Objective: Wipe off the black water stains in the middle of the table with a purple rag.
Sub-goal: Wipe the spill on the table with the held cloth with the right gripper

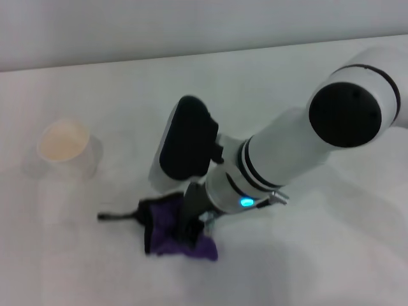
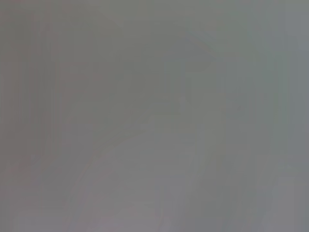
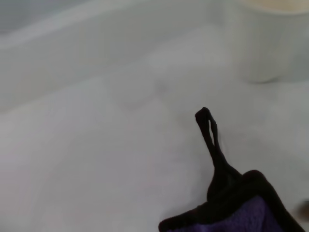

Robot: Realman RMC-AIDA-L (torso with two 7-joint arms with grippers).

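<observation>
Head view: right end effector [image 1: 191, 224] pressed into purple rag [image 1: 178, 234] mid-worktop [image 1: 306, 268], grip state hidden; stains unseen, so it may wipe wrong spot. Right wrist: loop strap [image 3: 210, 133] could snag near cup [image 3: 270, 43]. Left wrist: blank.

Left wrist view: uniform grey-green field, no obj. discernible. Faint vertical banding across frame. Slightly paler, curved patch in lower centre, edges too soft to tell what it is. No arm, fingers or cloth identifiable. Surface type: cannot tell.
</observation>
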